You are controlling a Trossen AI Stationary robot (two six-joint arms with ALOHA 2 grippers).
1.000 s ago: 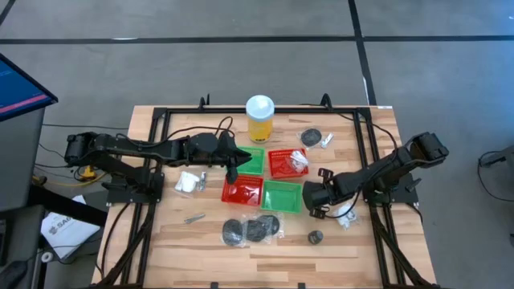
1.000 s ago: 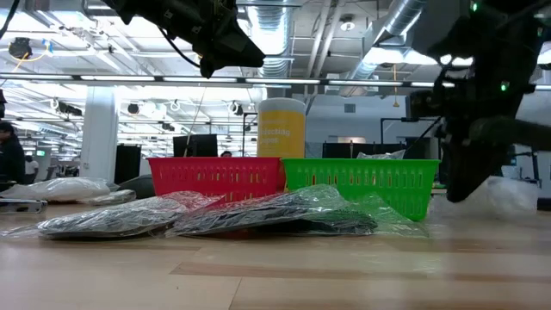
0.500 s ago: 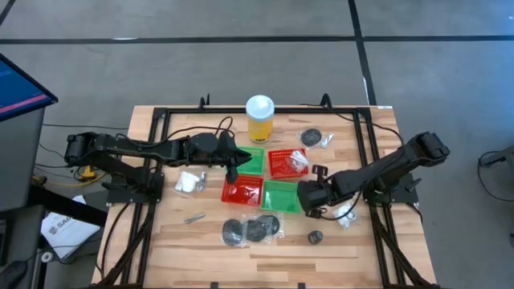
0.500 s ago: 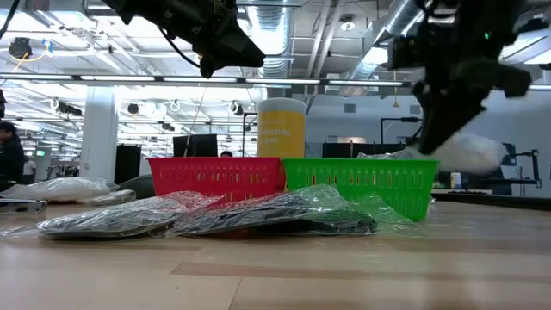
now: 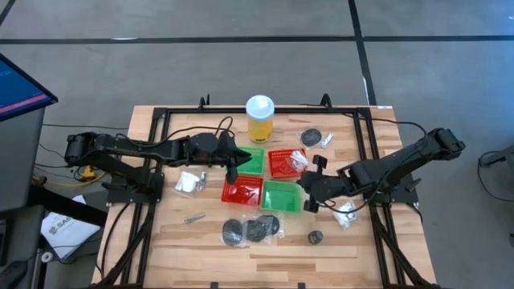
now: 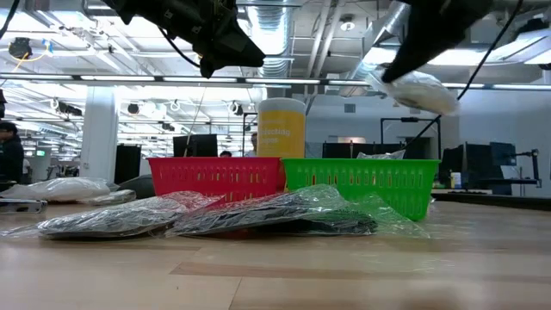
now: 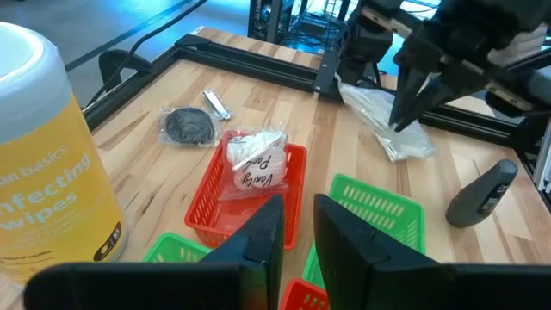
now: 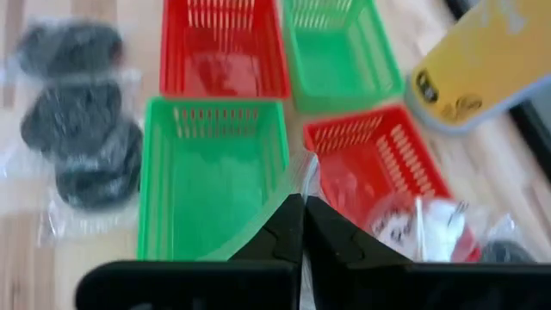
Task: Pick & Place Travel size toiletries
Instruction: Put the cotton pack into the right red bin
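Observation:
Four mesh baskets stand in a square: green [image 5: 253,159], red [image 5: 285,164] with a white packet [image 7: 256,164] in it, red [image 5: 241,191] and green [image 5: 281,197]. My right gripper [image 5: 309,190] is shut on a white-and-clear packet [image 6: 417,89] high above the near green basket's right side. My left gripper [image 5: 233,166] hangs open over the left baskets with nothing between its fingers [image 7: 267,232]. Bagged black discs [image 5: 249,230] lie at the near edge. Another disc [image 5: 312,136] lies at the far right. My right gripper pinches the crinkly packet between its two shut fingers [image 7: 403,108], at the packet's edge [image 7: 392,125]. The fingers slant down from the table's right side. The packet hangs below and beside the fingertips, lifted clear of the table and baskets.
A tall yellow bottle [image 5: 259,119] stands behind the baskets. Loose packets lie at the left [image 5: 189,181] and near right [image 5: 347,215]. There are also a silvery piece [image 5: 194,217] and a small dark round piece [image 5: 316,237]. A black frame [image 5: 161,116] edges the table.
My right gripper has risen from near the tabletop with the packet, staying shut, and has tipped toward level. The packet, low beside the green basket a second ago, now hangs well above the baskets' rims. My left gripper has kept still.

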